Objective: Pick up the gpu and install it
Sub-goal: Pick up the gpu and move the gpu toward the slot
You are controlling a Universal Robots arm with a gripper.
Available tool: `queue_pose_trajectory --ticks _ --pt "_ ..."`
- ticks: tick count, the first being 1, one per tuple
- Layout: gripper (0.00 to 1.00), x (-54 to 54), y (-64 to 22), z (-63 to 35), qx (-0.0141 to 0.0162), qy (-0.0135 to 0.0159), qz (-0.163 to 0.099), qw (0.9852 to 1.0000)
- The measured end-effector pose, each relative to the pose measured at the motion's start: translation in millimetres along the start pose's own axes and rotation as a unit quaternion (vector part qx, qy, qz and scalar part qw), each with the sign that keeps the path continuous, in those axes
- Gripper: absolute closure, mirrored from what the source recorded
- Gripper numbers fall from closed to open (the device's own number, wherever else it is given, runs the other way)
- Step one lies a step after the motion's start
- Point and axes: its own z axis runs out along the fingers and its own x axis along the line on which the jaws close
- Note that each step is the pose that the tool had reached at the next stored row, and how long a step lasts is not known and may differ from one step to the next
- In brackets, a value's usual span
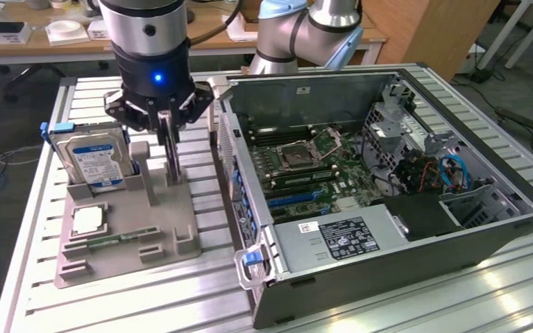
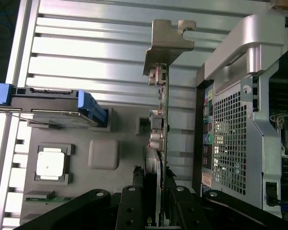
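— Starting at the near edge, what lies on the slatted counter [image 1: 109, 305]?

— A grey holder [image 1: 169, 239], with a narrow memory stick [image 1: 109, 241] in its front slot and a square processor [image 1: 87, 220] just behind it. Farther back, a hard drive [image 1: 95, 161] with a blue label stands upright in the holder.

— And the claw [image 1: 171, 177]?

— It points straight down just beside the hard drive. Its fingers [image 2: 139, 201] are pressed in on the gpu [image 2: 162, 110], one on each face of the card.

— Where is the gpu, then?

— On edge over the holder, between the hard drive and the open computer case [image 1: 341, 284]. Its silver bracket [image 2: 170, 40] is at the end away from the claw. I cannot tell whether its lower edge sits in the holder's slot.

— And beyond that?

— The case lies on its side on the counter, its motherboard [image 1: 304, 163] facing up.
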Motion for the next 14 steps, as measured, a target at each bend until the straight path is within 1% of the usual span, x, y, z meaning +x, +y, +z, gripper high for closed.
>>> queue_pose_trajectory --ticks 14 --pt "0.73 -0.1 1.3 -6.1 -0.0104 -0.0006 0.0 0.9999"
